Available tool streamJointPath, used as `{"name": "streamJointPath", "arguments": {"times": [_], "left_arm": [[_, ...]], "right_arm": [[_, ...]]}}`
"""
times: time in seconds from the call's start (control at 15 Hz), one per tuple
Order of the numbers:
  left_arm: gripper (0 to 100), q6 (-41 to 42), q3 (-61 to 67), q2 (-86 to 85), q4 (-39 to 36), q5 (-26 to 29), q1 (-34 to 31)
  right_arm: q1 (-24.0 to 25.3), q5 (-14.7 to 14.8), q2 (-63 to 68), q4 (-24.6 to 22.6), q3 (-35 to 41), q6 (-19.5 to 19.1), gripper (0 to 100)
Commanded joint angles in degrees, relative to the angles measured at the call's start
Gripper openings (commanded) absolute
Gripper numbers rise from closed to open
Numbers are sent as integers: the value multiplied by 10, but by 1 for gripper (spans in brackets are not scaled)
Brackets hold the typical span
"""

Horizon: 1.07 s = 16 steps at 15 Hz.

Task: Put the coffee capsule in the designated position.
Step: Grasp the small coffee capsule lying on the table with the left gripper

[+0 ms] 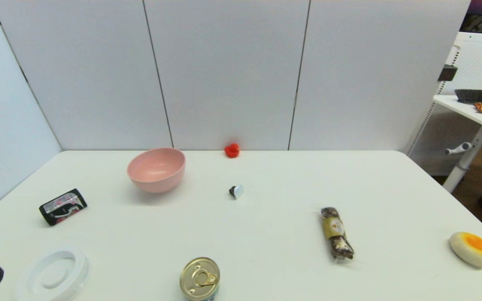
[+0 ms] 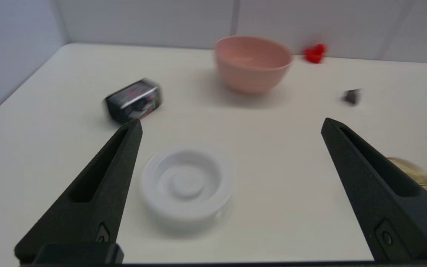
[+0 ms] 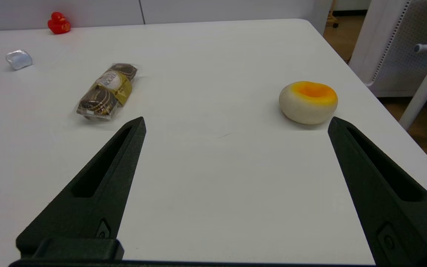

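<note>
Nearest to us, our left gripper [image 2: 230,124] hovers over the near left corner of the white table [image 1: 266,234], its fingers spread wide with nothing between them; only a black tip shows in the head view. Our right gripper [image 3: 235,124] hangs above the near right part of the table, fingers likewise wide apart and empty. Just below the left gripper lies a white round lid [image 1: 52,274], and a gold-lidded tin can [image 1: 199,278] stands at the near edge. Farther out we see a wrapped chocolate pack [image 1: 336,233], a yellow-centred round cake [image 1: 471,248] to the right, and a black box [image 1: 62,206] to the left. The coffee capsule [image 1: 236,191] lies on its side mid-table, untouched, well apart from both grippers, right of the pink bowl [image 1: 156,169]. A small red lump [image 1: 232,150] sits by the back wall.
</note>
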<state>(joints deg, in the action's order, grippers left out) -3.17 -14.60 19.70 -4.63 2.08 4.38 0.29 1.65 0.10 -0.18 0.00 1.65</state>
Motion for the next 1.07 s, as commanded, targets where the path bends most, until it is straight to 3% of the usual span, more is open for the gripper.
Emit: {"name": "streamJointPath", "arguments": {"times": [0.07,0.33,0.6,0.73,1.07], "left_arm": [[100,5,-329,402,-4,56,230],[100,146,-489,603,16,59,280],[100,149,-616,731,226,58,328],[100,147,-681,782,295,56,341],[100,145,-716,889,274,55,342]], "right_arm": [[1,0,1,0,0,0,100],[1,0,1,0,0,0,100],[1,0,1,0,0,0,100],[1,0,1,0,0,0,100],[1,0,1,0,0,0,100]]}}
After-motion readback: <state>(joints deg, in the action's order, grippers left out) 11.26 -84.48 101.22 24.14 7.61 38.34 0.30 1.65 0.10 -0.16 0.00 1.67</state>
